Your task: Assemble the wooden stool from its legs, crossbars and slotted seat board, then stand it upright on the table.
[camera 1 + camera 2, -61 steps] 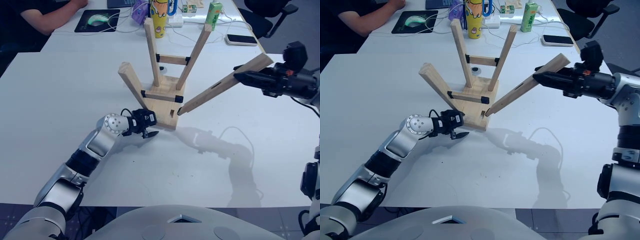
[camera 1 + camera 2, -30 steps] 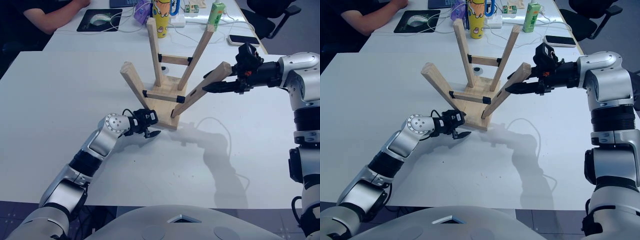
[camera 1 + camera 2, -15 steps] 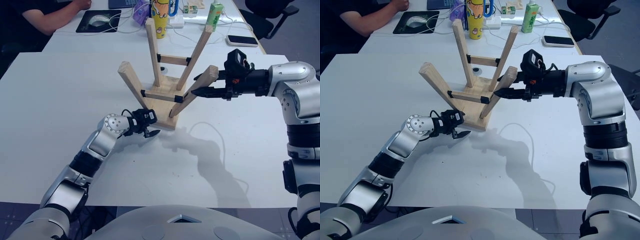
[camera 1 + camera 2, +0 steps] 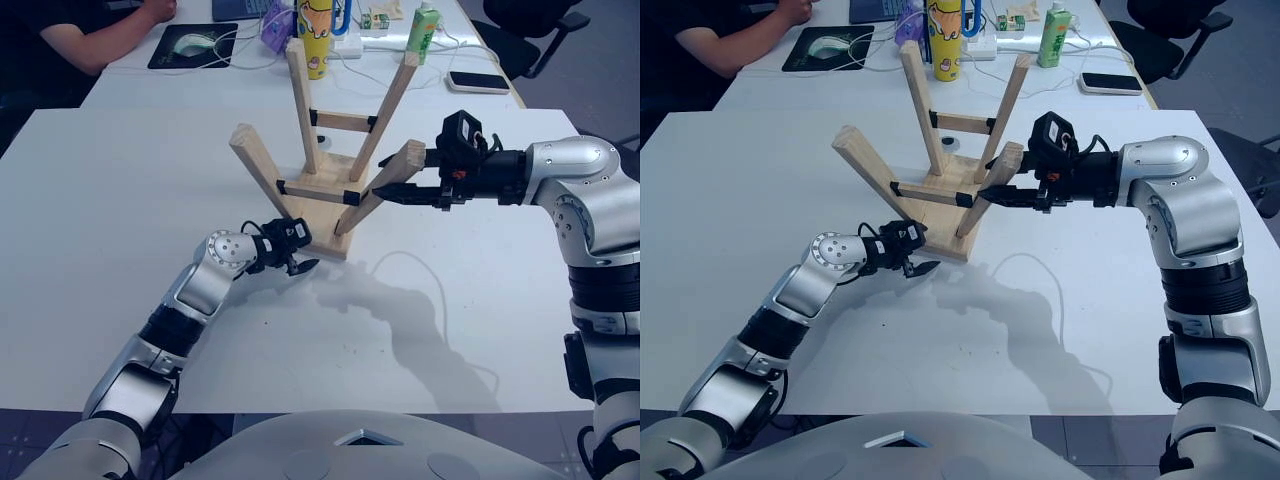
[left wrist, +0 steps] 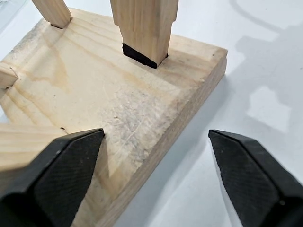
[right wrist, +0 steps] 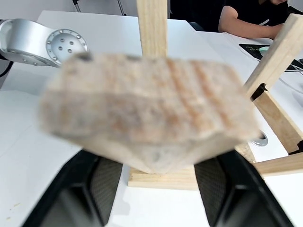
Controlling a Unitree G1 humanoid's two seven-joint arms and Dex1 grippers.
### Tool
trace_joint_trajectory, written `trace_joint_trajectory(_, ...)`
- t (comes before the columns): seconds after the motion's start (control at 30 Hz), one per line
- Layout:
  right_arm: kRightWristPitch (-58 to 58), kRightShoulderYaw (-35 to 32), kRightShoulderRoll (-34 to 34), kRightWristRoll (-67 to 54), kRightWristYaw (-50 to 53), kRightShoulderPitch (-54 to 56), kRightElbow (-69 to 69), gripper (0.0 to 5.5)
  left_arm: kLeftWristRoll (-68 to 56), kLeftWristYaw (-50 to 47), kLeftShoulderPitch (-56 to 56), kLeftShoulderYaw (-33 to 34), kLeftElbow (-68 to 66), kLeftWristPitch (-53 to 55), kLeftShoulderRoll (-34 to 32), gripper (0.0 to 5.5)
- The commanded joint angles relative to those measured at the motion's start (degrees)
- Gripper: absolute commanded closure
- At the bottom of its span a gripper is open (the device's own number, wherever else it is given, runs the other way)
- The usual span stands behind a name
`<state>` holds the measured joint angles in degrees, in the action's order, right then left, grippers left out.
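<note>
Stool is sitting upside down on white table [image 4: 120, 200], seat board [image 5: 94, 90] lying flat.

Left claw [image 4: 298, 266] is resting low at the board's near corner, jaws spread wide. One finger [image 5: 71, 161] is hanging over the board's wood and the other [image 5: 251, 165] over bare table, so the corner edge is running between them. Contact with the wood cannot be told.

Right claw [image 4: 1012, 197] is closing around the upper part of the fourth leg [image 4: 985, 195], which is slanting down and away from the claw. Its foot is sitting in the board's corner slot, just ahead of the left claw.

Three legs are already standing in the board:
- one [image 4: 257, 170] leaning out above the left claw
- two [image 4: 302, 100] [image 4: 388, 105] rising beyond the right claw

Two crossbars are attached to them, one [image 4: 318, 192] near the board and one [image 4: 345, 121] higher and farther back.

Yellow cup [image 4: 316, 35], green carton [image 4: 424, 30] and phone [image 4: 482, 80] are sitting well beyond both claws.
</note>
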<state>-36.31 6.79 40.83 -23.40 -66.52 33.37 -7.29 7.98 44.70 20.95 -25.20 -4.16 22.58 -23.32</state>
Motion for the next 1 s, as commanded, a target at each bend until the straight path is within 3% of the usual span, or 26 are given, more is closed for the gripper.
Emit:
trace_joint_trajectory(0.03,-2.82,8.79,-2.44,0.89,-1.19,-5.50,-0.64,3.43,-0.05,1.25,-2.67,-2.32,-1.91,2.39,0.87,1.41)
trace_joint_trajectory(0.3,-0.33,11.56,-2.29,3.69,0.00,-7.88,1.15,3.43,-0.24,0.94,-3.26,-2.12,-1.78,2.77,0.88,1.41)
trace_joint_trajectory(0.37,-2.44,10.06,-4.89,0.57,1.02,-8.18,1.98,3.43,-0.31,0.77,-3.39,-2.02,-1.87,2.80,0.94,1.41)
trace_joint_trajectory(0.63,6.08,12.66,-9.11,8.42,5.29,-1.98,16.62,3.43,-0.20,0.92,-3.16,-2.48,-2.78,2.45,1.24,1.41)
trace_joint_trajectory(1.0,8.71,18.48,-7.63,9.26,2.97,-4.98,13.25,3.44,-1.45,-0.66,-3.59,-0.51,-3.73,1.52,1.70,1.41)
